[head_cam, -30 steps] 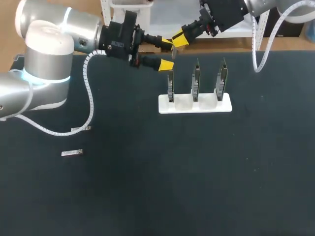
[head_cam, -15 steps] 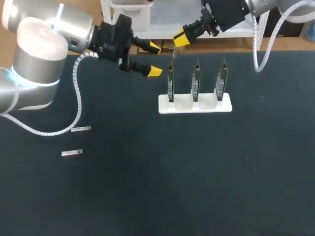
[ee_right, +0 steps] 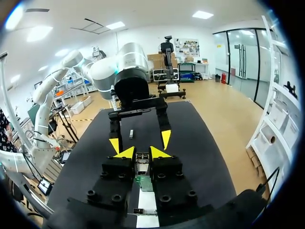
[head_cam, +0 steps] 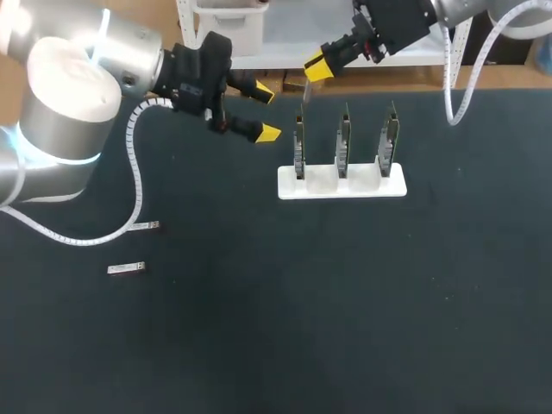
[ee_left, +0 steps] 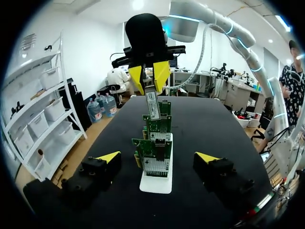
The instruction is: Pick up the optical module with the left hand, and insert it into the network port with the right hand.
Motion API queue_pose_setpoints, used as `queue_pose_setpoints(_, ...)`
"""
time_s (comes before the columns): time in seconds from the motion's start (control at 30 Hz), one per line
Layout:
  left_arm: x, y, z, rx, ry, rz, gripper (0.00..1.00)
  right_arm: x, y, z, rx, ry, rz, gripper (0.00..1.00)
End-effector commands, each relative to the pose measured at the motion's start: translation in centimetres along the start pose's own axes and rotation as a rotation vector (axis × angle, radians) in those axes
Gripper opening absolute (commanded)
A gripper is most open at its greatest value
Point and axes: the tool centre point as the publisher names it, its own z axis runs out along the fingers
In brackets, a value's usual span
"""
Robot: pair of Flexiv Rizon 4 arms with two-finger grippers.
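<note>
1. Black table (head_cam: 345,302): spreads beneath everything in the head view.
2. Left arm (head_cam: 73,86): comes in from the left side. Carries the left gripper (head_cam: 268,111) above the table near the holder's left end, apart from it. Fingers spread wide, nothing between them. Looks along the row of boards in its own wrist view.
3. Right arm (head_cam: 466,10): comes in from the far right corner. Ends in the right gripper (head_cam: 316,67), pinched narrow on the upper end of the optical module, one yellow tip on each side.
4. White holder (head_cam: 341,183): a flat slotted base lying crosswise on the far half of the table. Holds three green circuit boards (head_cam: 343,142), each upright on edge in its own slot, side by side and apart.
5. Network port (ee_left: 153,167): a metal cage on the lower part of the nearest board in the left wrist view. Cannot tell which way its mouth faces.
6. Optical module (head_cam: 304,89): a slim silver bar held in the air, long axis close to upright and leaning a little. Free end points down at the top edge of the left-end board, just above it — contact cannot be told.
7. Two loose modules (head_cam: 126,269): lie flat on the table's left side, well apart from the holder, long axes crosswise, one a little farther back than the other.
</note>
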Motion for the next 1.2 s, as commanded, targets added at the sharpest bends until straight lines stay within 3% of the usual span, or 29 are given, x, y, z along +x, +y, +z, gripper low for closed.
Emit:
queue_pose_setpoints(0.03,0.36,0.64,0.27,-0.008,0.036,-0.023,1.00,-0.01,-0.07,-0.03,0.000,0.002,0.001,0.00)
queue_pose_setpoints(0.6,0.50,0.87,0.26,-0.008,0.049,-0.038,1.00,0.15,0.06,-0.22,0.005,0.007,0.005,0.00)
queue_pose_setpoints(1.2,0.18,0.68,0.05,0.008,0.023,-0.035,1.00,0.14,0.80,-0.12,0.008,0.067,-0.004,0.00)
